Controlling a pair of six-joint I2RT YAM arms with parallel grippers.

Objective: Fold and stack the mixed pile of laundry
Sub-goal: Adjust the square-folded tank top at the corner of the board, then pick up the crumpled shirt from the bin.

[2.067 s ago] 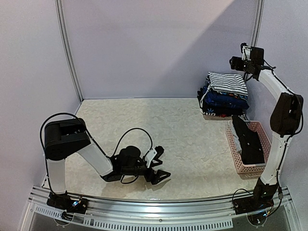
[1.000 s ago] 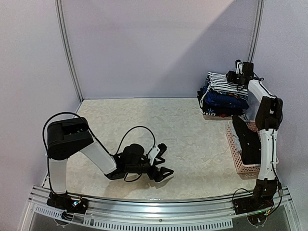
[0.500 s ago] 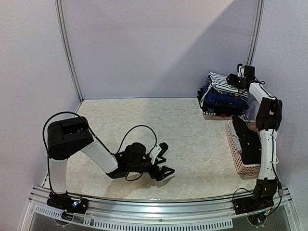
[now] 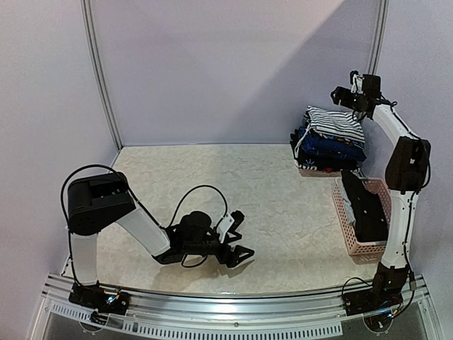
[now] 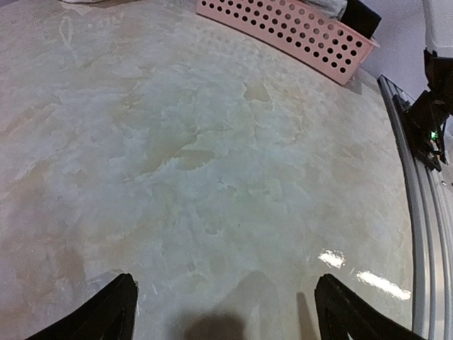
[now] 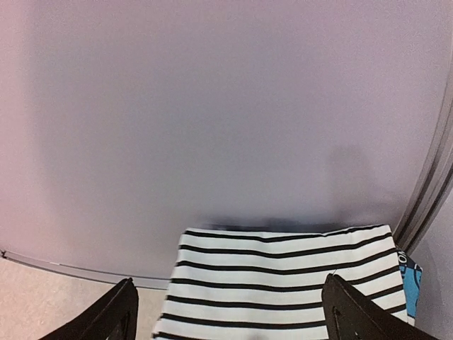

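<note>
A folded black-and-white striped garment (image 4: 334, 122) (image 6: 283, 283) tops a stack of folded clothes (image 4: 327, 147) at the back right, against the wall. My right gripper (image 4: 338, 94) (image 6: 230, 319) hovers open just above the striped garment's far edge, with nothing between its fingers (image 6: 117, 315). A blue garment (image 6: 410, 283) shows under the striped one. A plain black garment (image 4: 364, 209) lies in the pink basket (image 4: 348, 234). My left gripper (image 4: 242, 237) (image 5: 226, 319) stands open low over the bare table near the front, holding nothing.
The pink lattice basket (image 5: 290, 28) stands along the right edge, in front of the stack. The right arm's base (image 5: 433, 120) and a metal rail (image 4: 226, 301) run along the near edge. Walls close in at the back and both sides.
My right gripper has risen off the striped garment and opened wider, leaving the garment on the stack. The left arm has barely moved.
</note>
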